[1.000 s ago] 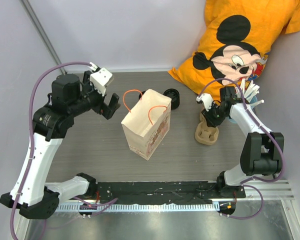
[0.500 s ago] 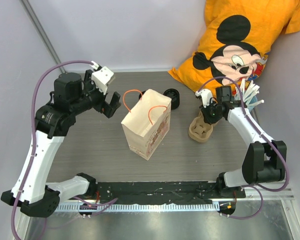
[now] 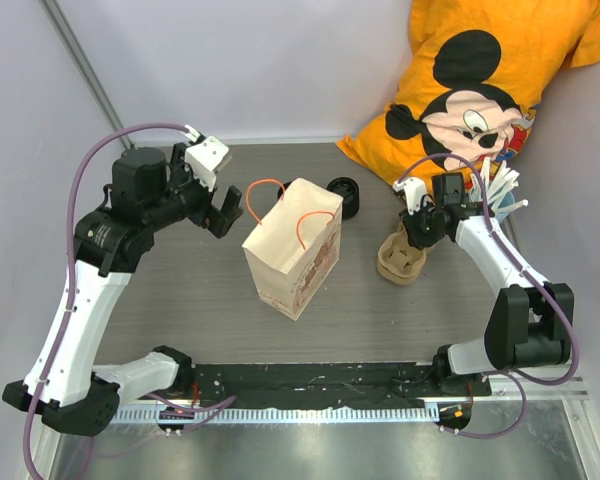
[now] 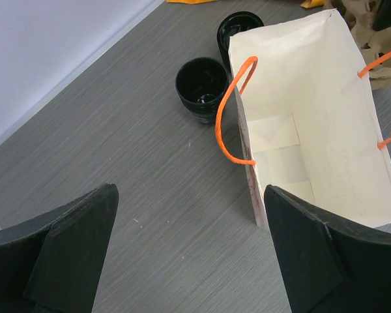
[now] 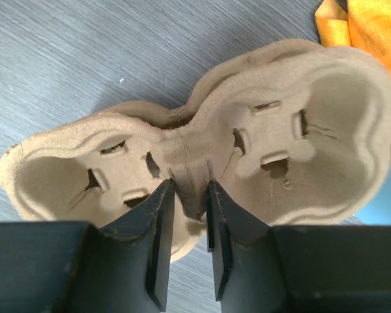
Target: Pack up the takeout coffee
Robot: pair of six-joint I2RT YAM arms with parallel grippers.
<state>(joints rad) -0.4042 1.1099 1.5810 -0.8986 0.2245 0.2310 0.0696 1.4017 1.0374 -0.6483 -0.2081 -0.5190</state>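
Note:
The black takeout cup (image 4: 201,81) stands open and dark inside on the table behind the brown paper bag (image 3: 292,260). A second black round piece (image 4: 240,27) sits just beyond it; I cannot tell whether it is the lid. In the top view they show as two black shapes (image 3: 344,195), one on each side of the bag's far corner. The bag (image 4: 313,143) stands upright, open and empty inside. My left gripper (image 3: 225,210) is open and empty, left of the bag's orange handle (image 4: 231,111). My right gripper (image 5: 189,195) is shut on the middle ridge of the beige pulp carrier (image 5: 202,137).
The carrier (image 3: 400,258) lies right of the bag, with my right gripper (image 3: 417,228) at its middle. A light blue cup of white straws (image 3: 495,195) stands at the far right. An orange Mickey Mouse pillow (image 3: 480,80) leans in the back right corner. Walls close the back and left.
My right gripper has pulled the pulp carrier a little to the left and away from the front edge. The left arm has barely moved.

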